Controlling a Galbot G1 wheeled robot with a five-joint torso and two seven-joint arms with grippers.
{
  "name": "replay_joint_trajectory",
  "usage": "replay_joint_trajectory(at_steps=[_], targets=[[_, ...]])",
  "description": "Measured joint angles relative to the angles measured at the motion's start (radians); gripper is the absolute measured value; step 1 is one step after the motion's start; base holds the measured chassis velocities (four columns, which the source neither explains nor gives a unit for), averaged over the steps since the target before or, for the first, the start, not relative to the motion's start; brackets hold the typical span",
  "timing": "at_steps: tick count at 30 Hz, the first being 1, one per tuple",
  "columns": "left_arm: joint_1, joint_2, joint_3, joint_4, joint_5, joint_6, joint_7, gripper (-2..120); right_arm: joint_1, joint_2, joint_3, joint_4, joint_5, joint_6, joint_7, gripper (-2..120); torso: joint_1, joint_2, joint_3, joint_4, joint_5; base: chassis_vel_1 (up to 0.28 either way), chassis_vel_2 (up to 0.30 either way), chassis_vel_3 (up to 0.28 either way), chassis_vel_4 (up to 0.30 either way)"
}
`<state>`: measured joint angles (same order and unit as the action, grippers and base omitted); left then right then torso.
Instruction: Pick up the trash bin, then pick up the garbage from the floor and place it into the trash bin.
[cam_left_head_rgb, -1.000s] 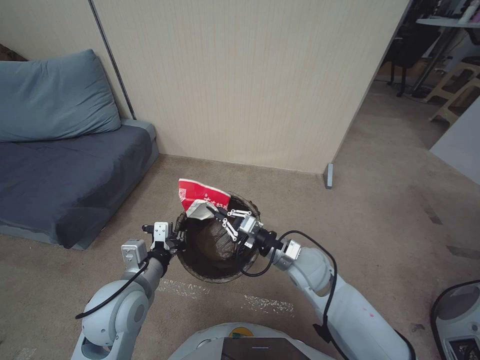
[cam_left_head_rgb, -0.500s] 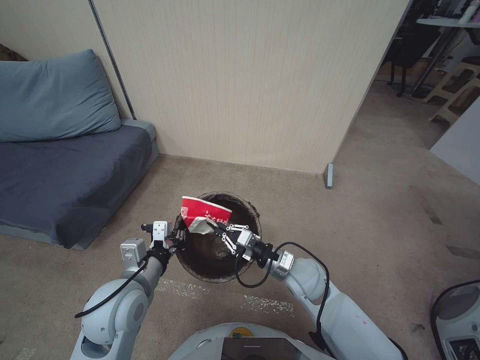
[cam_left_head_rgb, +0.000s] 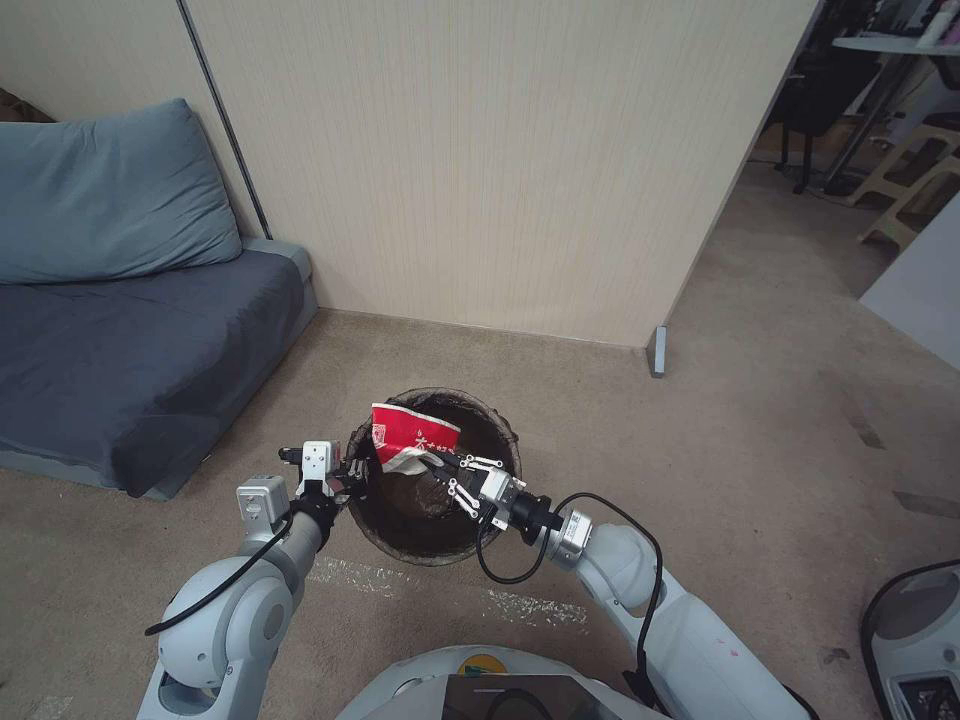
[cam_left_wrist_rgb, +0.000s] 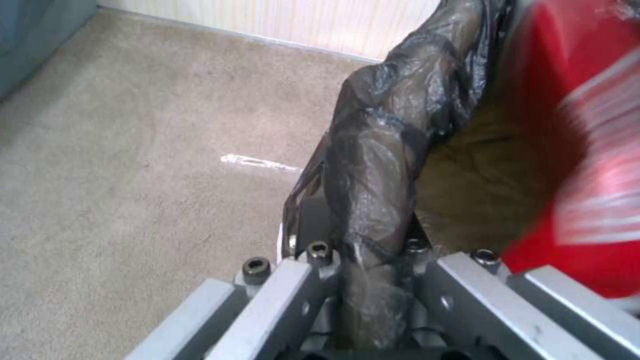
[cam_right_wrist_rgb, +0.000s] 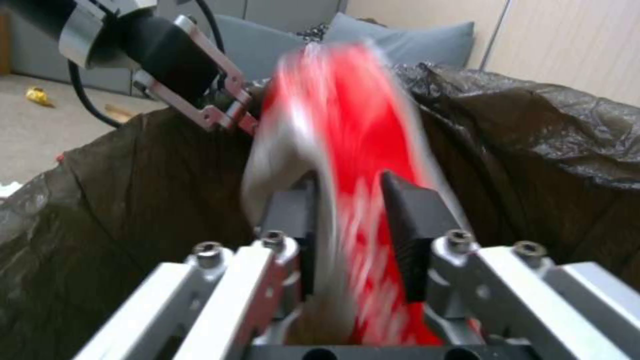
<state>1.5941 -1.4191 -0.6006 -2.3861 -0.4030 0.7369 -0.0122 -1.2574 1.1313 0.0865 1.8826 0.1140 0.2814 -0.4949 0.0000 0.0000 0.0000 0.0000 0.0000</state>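
Carpet corner by a panel wall, bin held up, carton going in.
Beige carpet floor, grey sofa to the left. Left gripper pinched on the bag-lined rim of the trash bin. Right gripper over the bin mouth, jaws letting go of a red-and-white carton, partly inside.

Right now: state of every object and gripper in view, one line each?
trash bin: held up off the floor, liner folded over rim.
left gripper: shut on the bin's rim.
red-and-white carton: being let go, inside the bin's mouth.
right gripper: letting go of the carton, over the bin opening.
sofa: cushion leaning against wall.
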Motion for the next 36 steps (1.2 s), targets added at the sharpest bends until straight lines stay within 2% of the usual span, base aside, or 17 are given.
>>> replay_joint_trajectory(at_steps=[1, 3, 7, 9, 10, 12, 13, 16, 17, 19, 22, 27, 30, 31, 34, 36], targets=[[0.000, 0.000, 0.000, 0.000, 0.000, 0.000, 0.000, 0, 0.000, 0.000, 0.000, 0.000, 0.000, 0.000, 0.000, 25, 0.000, 0.000, 0.000, 0.0000, 0.0000, 0.000, 0.000, 0.000, 0.000], [0.000, 0.000, -0.002, 0.001, 0.000, 0.000, 0.002, 0, -0.005, -0.004, 0.006, -0.001, -0.001, 0.004, -0.005, 39, 0.000, 0.000, 0.000, 0.0000, 0.0000, 0.000, 0.000, 0.000, 0.000], [-0.001, 0.001, -0.007, 0.002, 0.002, -0.001, 0.000, 0, -0.009, -0.008, 0.014, 0.000, -0.003, 0.004, -0.011, 47, 0.000, 0.000, 0.000, -0.0002, 0.0001, 0.000, 0.000, 0.000, 0.000], [-0.001, 0.000, -0.007, 0.003, 0.003, -0.001, 0.000, 0, -0.013, -0.009, 0.017, 0.003, -0.003, 0.004, -0.017, 59, 0.000, 0.000, 0.000, 0.0000, 0.0000, 0.000, 0.000, 0.000, 0.000], [-0.001, 0.000, -0.007, 0.003, 0.003, -0.001, 0.000, 0, -0.013, -0.009, 0.017, 0.003, -0.003, 0.004, -0.017, 59, 0.000, 0.000, 0.000, 0.0000, 0.0000, 0.000, 0.000, 0.000, 0.000], [-0.001, 0.000, -0.005, 0.004, 0.004, -0.001, 0.001, 0, -0.019, -0.010, 0.021, 0.005, -0.003, 0.005, -0.021, 71, 0.000, 0.000, 0.000, 0.0000, 0.0000, 0.000, 0.000, 0.000, 0.000], [-0.001, 0.000, -0.005, 0.004, 0.004, -0.001, 0.001, 0, -0.019, -0.010, 0.021, 0.005, -0.003, 0.005, -0.021, 71, 0.000, 0.000, 0.000, 0.0000, 0.0000, 0.000, 0.000, 0.000, 0.000], [-0.002, 0.002, -0.005, 0.006, 0.005, -0.001, 0.005, 0, -0.027, -0.011, 0.028, 0.013, -0.003, 0.006, -0.024, 86, 0.000, 0.000, 0.000, 0.0000, 0.0001, 0.000, 0.000, 0.000, 0.000], [-0.002, 0.002, -0.005, 0.006, 0.005, -0.001, 0.005, 0, -0.027, -0.011, 0.028, 0.013, -0.003, 0.006, -0.024, 86, 0.000, 0.000, 0.000, 0.0000, 0.0001, 0.000, 0.000, 0.000, 0.000], [0.000, 0.005, -0.006, 0.008, 0.020, -0.001, 0.016, 0, -0.035, -0.010, 0.035, 0.028, -0.004, 0.011, -0.020, 95, 0.000, 0.000, 0.000, 0.0000, 0.0001, 0.000, 0.000, 0.000, 0.000], [0.003, 0.008, -0.006, 0.011, 0.030, -0.007, 0.021, 0, -0.048, -0.001, 0.059, 0.078, -0.002, 0.012, 0.007, 100, 0.000, 0.000, 0.000, 0.0000, 0.0000, 0.000, 0.000, 0.000, 0.000], [0.005, 0.011, -0.004, 0.012, 0.035, -0.014, 0.022, 0, -0.076, 0.034, 0.110, 0.179, 0.001, 0.003, 0.066, 100, 0.000, 0.000, 0.000, 0.0002, 0.0000, 0.000, 0.000, 0.000, 0.000], [0.009, 0.019, -0.003, 0.012, 0.039, -0.018, 0.023, 0, -0.117, 0.083, 0.195, 0.287, 0.002, -0.012, 0.142, 100, 0.000, 0.000, 0.000, 0.0000, 0.0000, 0.000, 0.000, 0.000, 0.000], [0.009, 0.019, -0.003, 0.012, 0.039, -0.018, 0.023, 0, -0.117, 0.083, 0.195, 0.287, 0.002, -0.012, 0.142, 100, 0.000, 0.000, 0.000, 0.0000, 0.0000, 0.000, 0.000, 0.000, 0.000], [0.012, 0.030, -0.008, 0.012, 0.039, -0.021, 0.024, 0, -0.173, 0.126, 0.313, 0.364, -0.003, -0.022, 0.223, 100, 0.000, 0.000, 0.000, -0.0002, 0.0000, 0.000, 0.000, 0.000, 0.000], [0.012, 0.032, -0.008, 0.013, 0.039, -0.022, 0.024, 0, -0.181, 0.132, 0.331, 0.371, -0.004, -0.022, 0.229, 100, 0.000, 0.000, 0.000, -0.0001, 0.0000, 0.000, 0.000, 0.000, 0.000]])
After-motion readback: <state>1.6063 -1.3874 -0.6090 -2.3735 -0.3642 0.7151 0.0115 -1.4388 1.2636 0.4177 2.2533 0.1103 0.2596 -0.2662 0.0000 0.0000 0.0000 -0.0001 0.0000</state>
